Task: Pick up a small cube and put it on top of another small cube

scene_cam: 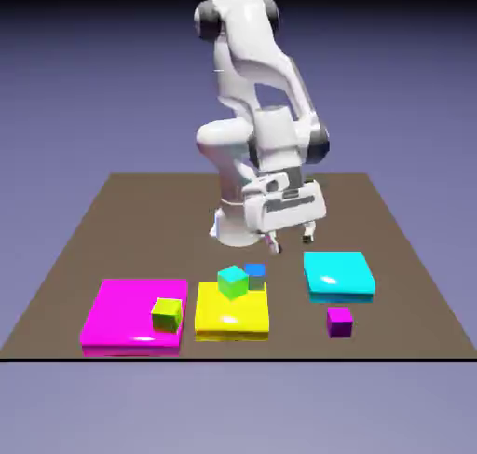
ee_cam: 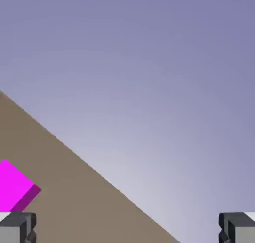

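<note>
Blue-violet backdrop, brown surface (scene_cam: 149,228) | claw (scene_cam: 291,243) empty, fingers spread, centre-right | purple cube (scene_cam: 339,323), lower right of exterior view, ungrasped | blue cube (scene_cam: 255,276) near centre, uncapped | pick and stacking both remain

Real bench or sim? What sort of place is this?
Looks like a simulated tabletop test scene, not a real lab: a white arm on a plain brown table, glossy single-colour blocks like the cyan slab, and a featureless blue-violet backdrop.
</note>
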{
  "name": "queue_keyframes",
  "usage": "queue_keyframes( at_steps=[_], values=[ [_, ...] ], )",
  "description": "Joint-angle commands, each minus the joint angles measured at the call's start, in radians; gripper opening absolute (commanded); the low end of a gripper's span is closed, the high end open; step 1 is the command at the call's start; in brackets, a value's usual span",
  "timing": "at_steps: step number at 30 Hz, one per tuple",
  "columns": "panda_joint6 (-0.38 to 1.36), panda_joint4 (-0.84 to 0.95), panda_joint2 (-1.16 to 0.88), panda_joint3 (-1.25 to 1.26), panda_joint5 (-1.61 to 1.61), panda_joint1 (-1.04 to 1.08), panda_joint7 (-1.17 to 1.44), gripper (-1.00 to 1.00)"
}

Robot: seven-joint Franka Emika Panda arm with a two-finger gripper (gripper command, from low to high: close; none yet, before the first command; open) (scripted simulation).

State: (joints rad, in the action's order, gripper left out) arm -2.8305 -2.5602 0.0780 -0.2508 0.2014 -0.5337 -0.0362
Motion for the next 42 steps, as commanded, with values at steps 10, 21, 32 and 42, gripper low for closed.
queue_keyframes(
  at_steps=[10, 21, 32, 42],
  values=[
    [0.127, 0.154, -0.304, -0.155, 0.124, -0.313, 0.435, 0.0],
    [0.065, 0.28, -0.628, -0.085, 0.324, -0.354, 0.749, -1.0],
    [0.245, 0.123, -0.266, -0.23, 0.027, -0.313, 0.534, -1.0],
    [0.352, -0.084, 0.096, -0.229, -0.281, -0.01, 0.312, -1.0]
  ],
)
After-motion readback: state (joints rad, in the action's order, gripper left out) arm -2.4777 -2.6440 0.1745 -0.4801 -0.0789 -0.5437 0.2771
